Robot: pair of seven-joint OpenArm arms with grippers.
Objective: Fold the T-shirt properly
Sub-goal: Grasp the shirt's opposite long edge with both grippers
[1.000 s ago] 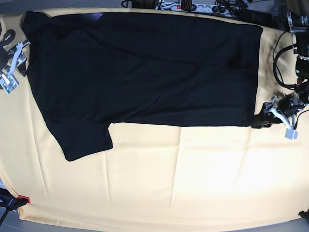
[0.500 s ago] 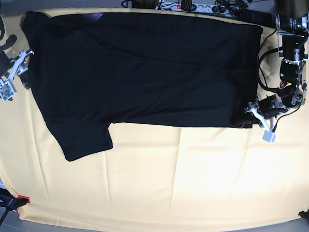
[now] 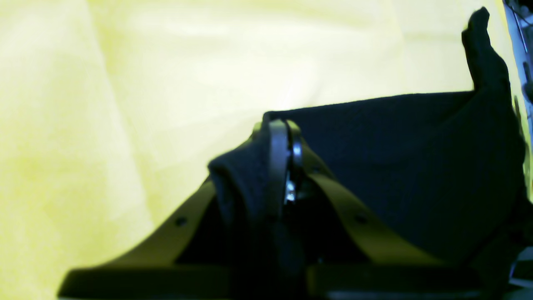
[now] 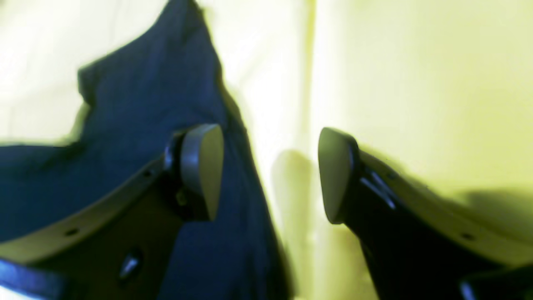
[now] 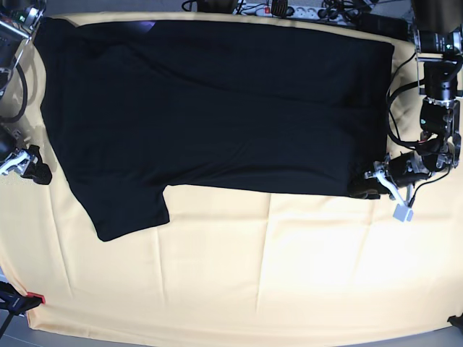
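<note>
The black T-shirt (image 5: 217, 101) lies flat, plain side up, across the far half of the yellow cloth (image 5: 253, 267), one sleeve (image 5: 130, 210) pointing toward the front. My left gripper (image 5: 370, 188) is shut on the shirt's near right corner; in the left wrist view its tips (image 3: 284, 127) pinch a bunched fold of black cloth (image 3: 395, 166). My right gripper (image 5: 35, 168) stands open at the shirt's left edge. In the right wrist view its left finger (image 4: 202, 166) is over the T-shirt (image 4: 137, 125), its right finger (image 4: 335, 175) over bare cloth.
A power strip and cables (image 5: 282, 9) run along the table's back edge. A red clamp (image 5: 35, 298) holds the cloth at the front left corner. Cables (image 5: 405, 94) hang beside the left arm at the right.
My left gripper moved in to the shirt's near right corner and shut on it. My right arm travelled toward the front along the shirt's left edge, still open.
</note>
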